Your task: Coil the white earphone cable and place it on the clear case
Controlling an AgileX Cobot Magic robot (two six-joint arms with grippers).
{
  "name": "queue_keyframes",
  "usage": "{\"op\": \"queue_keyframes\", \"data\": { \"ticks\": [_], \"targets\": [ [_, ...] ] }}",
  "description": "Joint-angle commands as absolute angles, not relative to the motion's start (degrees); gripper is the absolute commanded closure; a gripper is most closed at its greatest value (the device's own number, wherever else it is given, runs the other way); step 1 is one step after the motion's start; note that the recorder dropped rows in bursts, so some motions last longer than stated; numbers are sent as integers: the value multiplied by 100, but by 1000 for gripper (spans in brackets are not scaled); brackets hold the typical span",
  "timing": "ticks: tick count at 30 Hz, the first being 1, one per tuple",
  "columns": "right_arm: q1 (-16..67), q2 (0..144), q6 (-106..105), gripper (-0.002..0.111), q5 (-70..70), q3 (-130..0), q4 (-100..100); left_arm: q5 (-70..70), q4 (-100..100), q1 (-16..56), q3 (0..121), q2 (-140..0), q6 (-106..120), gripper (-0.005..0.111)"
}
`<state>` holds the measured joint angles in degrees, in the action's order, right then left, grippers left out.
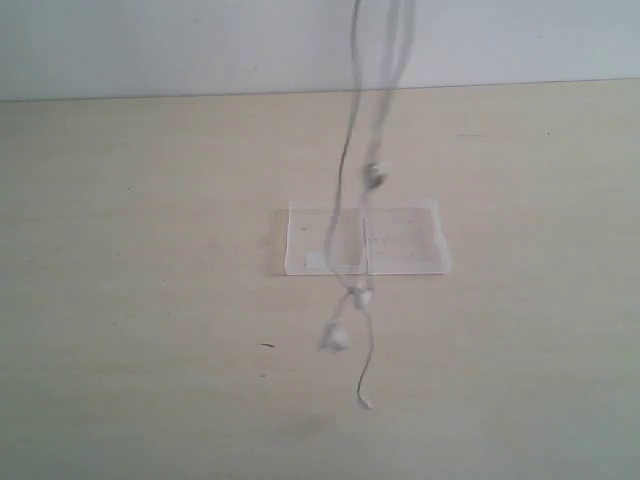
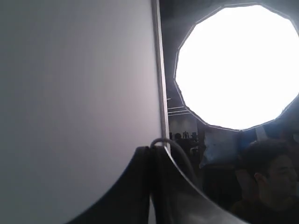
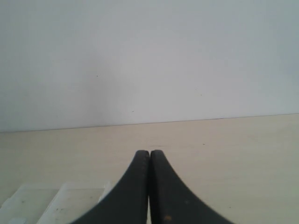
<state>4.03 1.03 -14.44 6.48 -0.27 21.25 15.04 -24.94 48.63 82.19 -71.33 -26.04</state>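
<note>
**Stock entry: earphone cable hanging, clear case on table**

- **Item 1, white earphone cable (image 1: pixel 347 140).** You have it hanging in several strands from above the top edge of the exterior view. It runs down in front of the clear case. One earbud (image 1: pixel 377 175) hangs level with the case's far edge. Two more small white pieces (image 1: pixel 361 296) (image 1: pixel 336 339) sit lower, on the near side of the case. The loose tip (image 1: pixel 366 402) is lowest. You cannot tell whether the low end touches the table (image 1: pixel 150 300).
- **Item 2, clear case (image 1: pixel 405 240).** It lies flat and opened out at mid-table, two square halves side by side. A small white rectangle (image 1: pixel 315 262) sits in the left half. It also shows at the edge of the right wrist view (image 3: pixel 70 200).
- **Item 3, left gripper (image 2: pixel 150 151).** Its fingers are clenched, with a thin loop of the cable (image 2: pixel 163 139) arching out at the tips. It is raised off the table, with a white panel (image 2: pixel 74 93), a round studio light (image 2: pixel 238 65) and a person (image 2: pixel 271 172) behind.
- **Item 4, right gripper (image 3: pixel 149 154).** Its fingers are pressed together with nothing between them. It is low over the table, facing the wall (image 3: pixel 149 56).
</note>
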Motion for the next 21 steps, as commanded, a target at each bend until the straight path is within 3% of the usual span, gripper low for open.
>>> {"op": "queue_keyframes", "data": {
  "ticks": [1, 7, 13, 21],
  "targets": [
    [369, 61, -1488, 108, 632, 0, 2112, 1535, -3146, 4843, 8187, -7225, -3326, 107],
    [369, 61, -1488, 108, 632, 0, 2112, 2587, -3738, 4843, 7534, -7377, -3900, 107],
    [369, 61, -1488, 108, 632, 0, 2112, 2793, -3775, 4756, 7047, -7566, -3923, 107],
    [369, 61, -1488, 108, 632, 0, 2112, 3543, -3476, 4137, 6751, -7896, -3936, 107]
  ]
}}
